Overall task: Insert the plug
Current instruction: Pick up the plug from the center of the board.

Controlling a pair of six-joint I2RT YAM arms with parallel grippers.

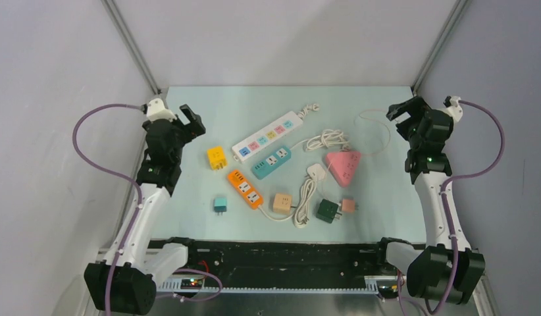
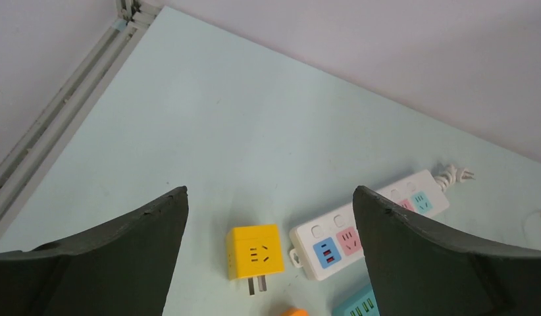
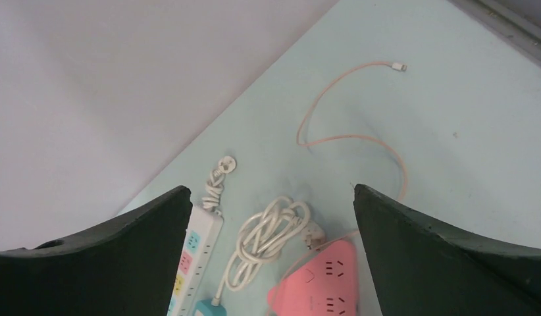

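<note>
Several plug blocks lie on the pale green table: a yellow cube plug (image 1: 216,157) with two prongs, a small teal one (image 1: 220,205), a tan cube (image 1: 282,202), a dark green one (image 1: 328,210) and a salmon one (image 1: 348,205). Around them lie a white power strip (image 1: 268,136), a teal strip (image 1: 271,162), an orange strip (image 1: 245,189) and a pink triangular strip (image 1: 343,166). My left gripper (image 1: 192,122) hangs open at the table's left edge, above and left of the yellow cube plug (image 2: 255,251). My right gripper (image 1: 403,110) hangs open at the right edge, empty, the pink strip (image 3: 324,280) below it.
A coiled white cable (image 3: 268,237) with its plug lies beside the pink strip. A thin pink cable (image 3: 350,138) loops toward the back right corner. A white plug on a cord (image 1: 316,172) rests mid-table. Grey walls and metal frame rails close in the table's sides.
</note>
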